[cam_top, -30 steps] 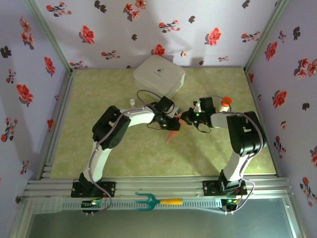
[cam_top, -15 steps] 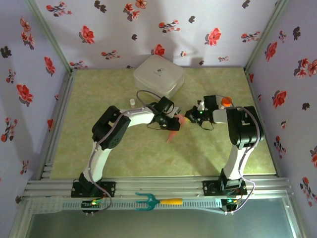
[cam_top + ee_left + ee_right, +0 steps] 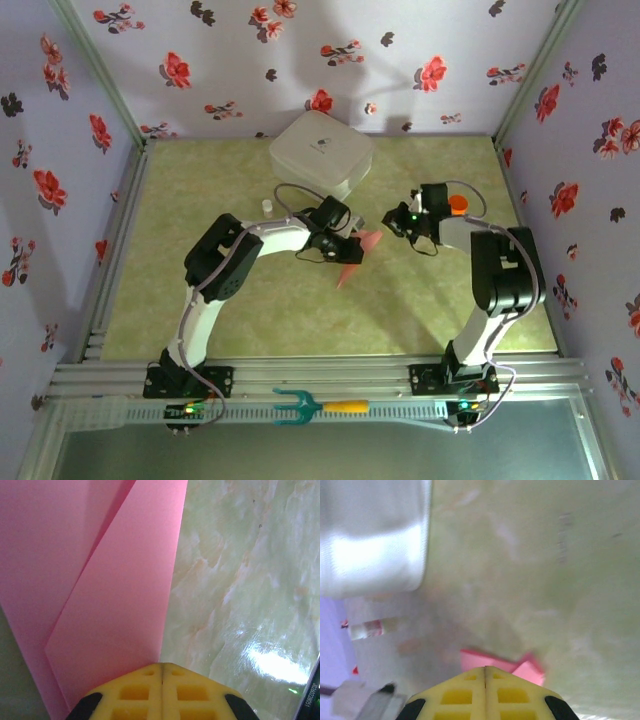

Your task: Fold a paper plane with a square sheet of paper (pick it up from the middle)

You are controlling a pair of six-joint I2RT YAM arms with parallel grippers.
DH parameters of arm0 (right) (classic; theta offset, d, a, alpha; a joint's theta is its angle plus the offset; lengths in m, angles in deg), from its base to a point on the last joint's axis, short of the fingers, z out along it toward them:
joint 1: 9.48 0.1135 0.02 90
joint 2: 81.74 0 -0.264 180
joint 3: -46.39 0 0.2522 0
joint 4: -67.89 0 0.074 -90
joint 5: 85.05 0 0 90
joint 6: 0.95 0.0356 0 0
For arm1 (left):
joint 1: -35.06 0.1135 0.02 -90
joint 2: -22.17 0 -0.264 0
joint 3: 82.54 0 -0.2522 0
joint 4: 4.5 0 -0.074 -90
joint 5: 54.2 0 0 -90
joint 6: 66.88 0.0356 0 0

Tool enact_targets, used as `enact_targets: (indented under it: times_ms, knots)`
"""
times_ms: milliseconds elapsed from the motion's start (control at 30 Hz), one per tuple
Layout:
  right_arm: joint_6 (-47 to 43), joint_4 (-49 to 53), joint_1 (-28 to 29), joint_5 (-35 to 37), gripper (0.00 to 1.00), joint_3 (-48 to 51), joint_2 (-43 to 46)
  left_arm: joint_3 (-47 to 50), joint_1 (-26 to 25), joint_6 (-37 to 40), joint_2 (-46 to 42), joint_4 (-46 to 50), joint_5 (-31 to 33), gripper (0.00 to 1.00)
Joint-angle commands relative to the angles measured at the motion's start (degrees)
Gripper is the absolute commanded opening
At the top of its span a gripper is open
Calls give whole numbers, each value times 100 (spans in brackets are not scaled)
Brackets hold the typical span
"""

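The left gripper point(image 3: 162, 666) presses down on the pink paper plane point(image 3: 115, 610) with closed fingers, near the middle of the green table point(image 3: 200, 190) — the right gripper point(image 3: 485, 669), fingers pressed together and holding nothing, is just beside it

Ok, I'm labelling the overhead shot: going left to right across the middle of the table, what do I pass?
Small white bottle → left gripper, shut, pressing on the folded pink paper → right gripper, shut → orange-capped bottle. The white box farther back spans several of these, so it is left out.
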Motion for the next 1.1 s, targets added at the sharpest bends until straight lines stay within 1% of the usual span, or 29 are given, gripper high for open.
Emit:
enact_targets:
  times_ms: [0, 133, 200, 233, 300, 433, 533, 667, 867, 1067]
  knots:
    - [78, 46, 292, -143, 6, 254, 132, 226, -48, -80, 15, 410, 128, 1]
    - [262, -299, 511, -214, 5, 556, 68, 297, -47, -124, -51, 345, 143, 1]
    - [209, -436, 570, -458, 5, 556, -70, 296, -47, -122, -56, 331, 115, 1]
    - [92, -321, 584, -568, 5, 482, -187, 288, -47, -123, -44, 340, 107, 1]
    - [-102, -68, 579, -467, 5, 392, -332, 265, -50, -123, -25, 354, 97, 1]
    - [-119, -97, 572, -392, 4, 390, -561, 265, -46, -120, -82, 371, 94, 1]
    - [-138, -2, 564, -131, 2, 429, -686, 241, -45, -113, -141, 409, 74, 3]
    - [-172, 36, 537, 9, 0, 508, -702, 208, -47, -107, -366, 448, 75, 5]
    - [-152, 86, 529, 25, 0, 476, -712, 212, -83, -140, -850, 473, 75, 12]
    - [-155, 139, 531, 80, 0, 477, -688, 291, -170, -21, -932, 684, -173, 13]
